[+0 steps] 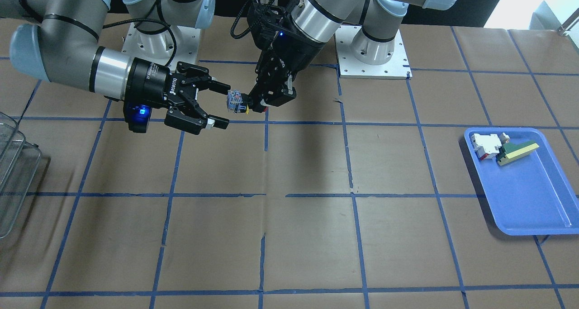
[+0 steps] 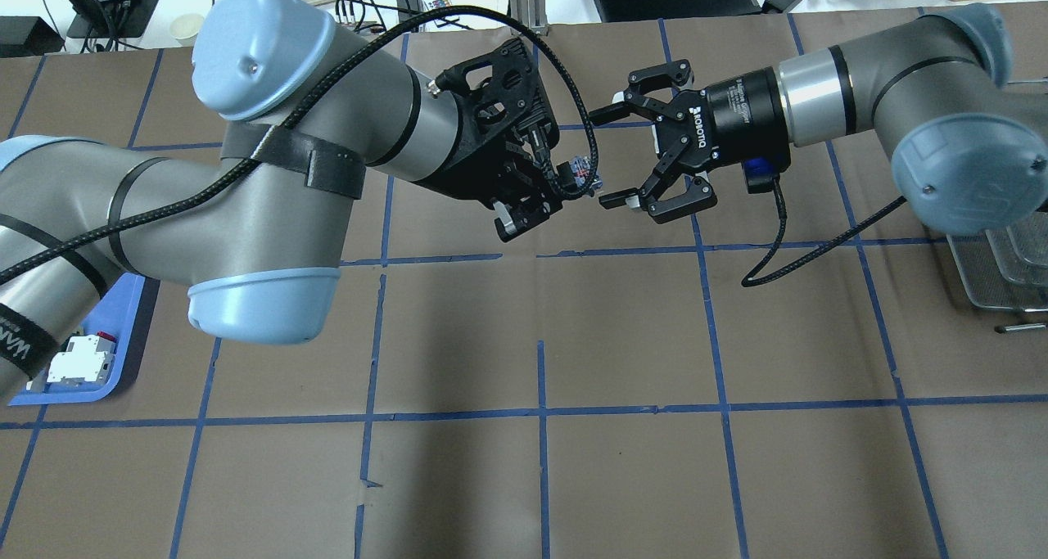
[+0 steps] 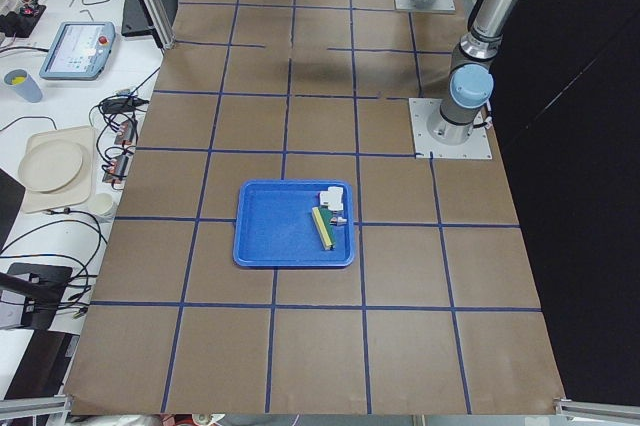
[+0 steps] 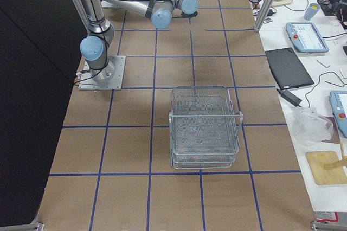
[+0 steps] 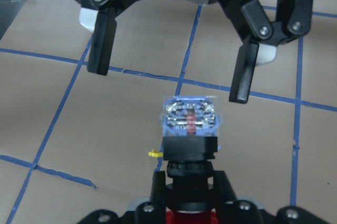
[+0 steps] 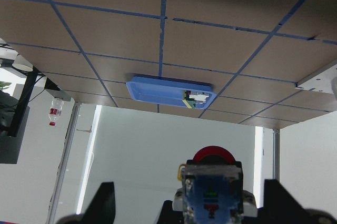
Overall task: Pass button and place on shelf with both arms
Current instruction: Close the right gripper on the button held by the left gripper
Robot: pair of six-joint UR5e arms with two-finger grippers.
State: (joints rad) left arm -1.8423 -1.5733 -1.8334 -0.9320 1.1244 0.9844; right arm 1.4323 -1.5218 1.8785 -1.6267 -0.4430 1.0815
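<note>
button (image 1: 238, 103) clamped by red cap in left gripper (image 1: 258, 104) fingers; blocky end just outside wide-spread right gripper (image 1: 222, 105) fingertips, untouched.

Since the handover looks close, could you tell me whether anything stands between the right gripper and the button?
Nothing visible does: the open right gripper faces the button, held by the left gripper, only air between.

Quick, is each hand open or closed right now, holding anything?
Left hand: closed on the small push-button with red cap, yellow ring and clear blocky body.
Right hand: open, holding nothing.
</note>
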